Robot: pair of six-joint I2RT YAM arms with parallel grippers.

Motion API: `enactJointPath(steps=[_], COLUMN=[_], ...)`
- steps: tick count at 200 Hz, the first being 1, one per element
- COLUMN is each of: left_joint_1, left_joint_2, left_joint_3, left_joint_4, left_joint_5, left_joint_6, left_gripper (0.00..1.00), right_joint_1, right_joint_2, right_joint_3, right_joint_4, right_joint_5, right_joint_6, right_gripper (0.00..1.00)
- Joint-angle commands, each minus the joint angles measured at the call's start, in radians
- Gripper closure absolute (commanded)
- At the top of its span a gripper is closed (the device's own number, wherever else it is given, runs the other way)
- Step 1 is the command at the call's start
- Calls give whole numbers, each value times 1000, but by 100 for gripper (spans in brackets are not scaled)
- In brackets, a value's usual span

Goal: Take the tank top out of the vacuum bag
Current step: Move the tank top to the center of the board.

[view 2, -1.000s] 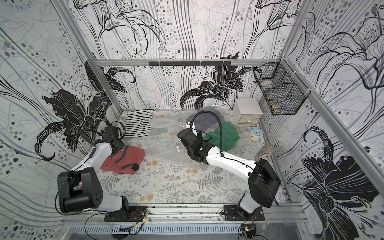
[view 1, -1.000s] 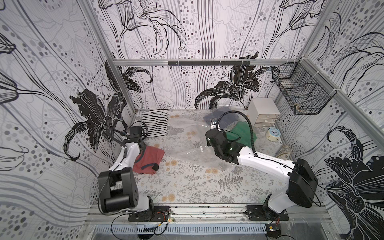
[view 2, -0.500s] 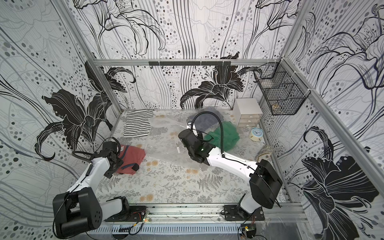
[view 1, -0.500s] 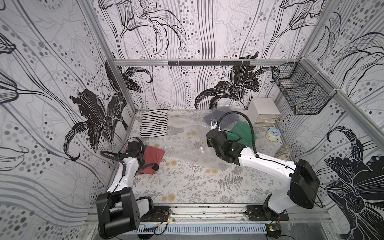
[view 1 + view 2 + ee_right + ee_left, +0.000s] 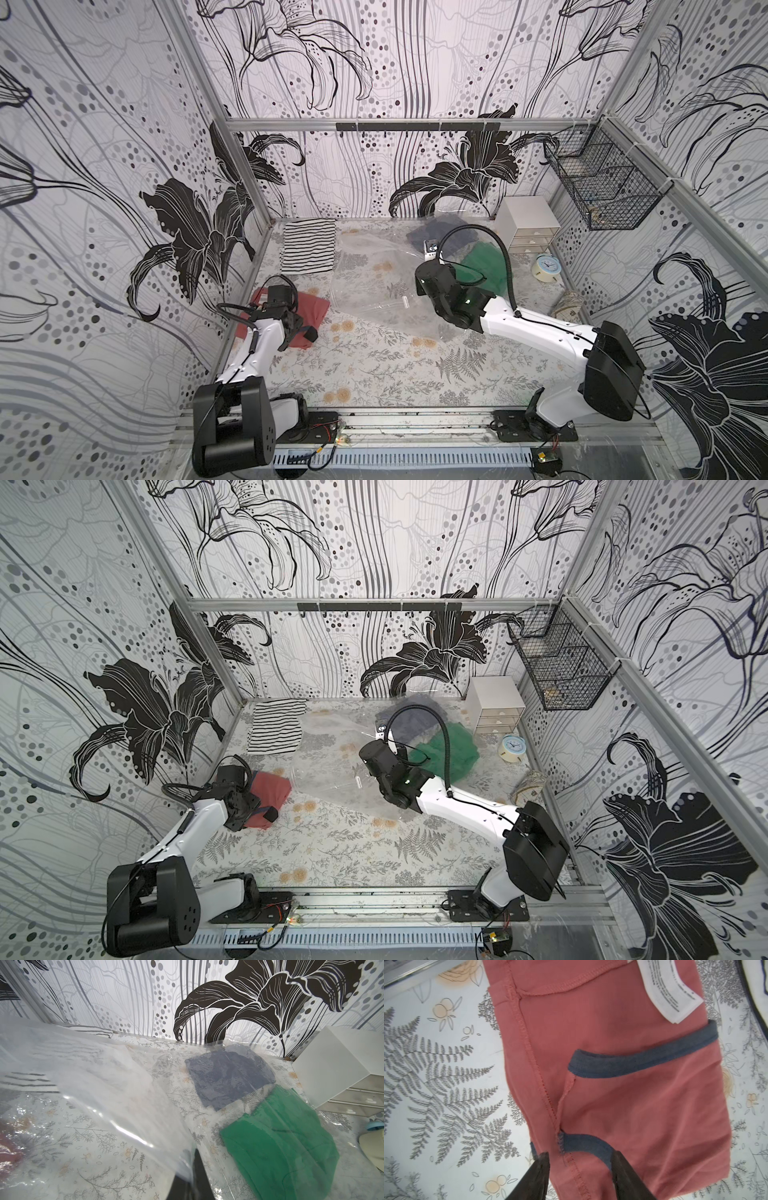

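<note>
In both top views the right gripper is hidden under its own wrist. Its wrist view shows the right gripper only as dark fingers cut off by the frame edge, clenched on a fold of the bag. The lifted film blurs much of what lies behind it. A grey cloth and a green cloth show through the plastic at the bag's far end, though whether they are inside or under it cannot be told. The left gripper is released, its fingers apart just over the tank top, gripping nothing. The red tank top with blue trim lies flat outside the bag, near the left wall, and its white label is too blurred to read. The bag sprawls across the middle of the table, which wears a fern-and-flower cover. A striped cloth lies at the back left, and drawers and a clock stand at the back right. A wire basket hangs on the right wall, its contents unclear. Lily wallpaper covers all the walls.
</note>
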Motion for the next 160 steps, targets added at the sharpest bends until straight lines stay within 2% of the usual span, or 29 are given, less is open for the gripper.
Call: enactJointPath(steps=[1, 29, 77, 106, 132, 160], left_joint_1=[-2, -2, 1, 8, 5, -37], left_joint_2=[57, 132, 306, 330, 354, 376], left_joint_3=[-24, -12, 105, 124, 145, 158], left_joint_4=[83, 132, 152, 200, 254, 292], left_joint_5=[22, 32, 13, -4, 28, 33], left_joint_6=[-43, -32, 51, 18, -13, -56], left_gripper=[49, 50, 50, 50, 52, 53], right_joint_1=[-3, -3, -2, -3, -2, -3], right_joint_2=[-19, -27, -37, -47, -48, -42], right_joint_3=[1, -5, -13, -21, -23, -19], right_joint_4=[17, 21, 31, 37, 39, 38], right_joint_5=[13, 19, 25, 32, 31, 28], right_joint_6=[26, 25, 28, 24, 23, 24], right_gripper=[100, 100, 100, 100, 100, 100])
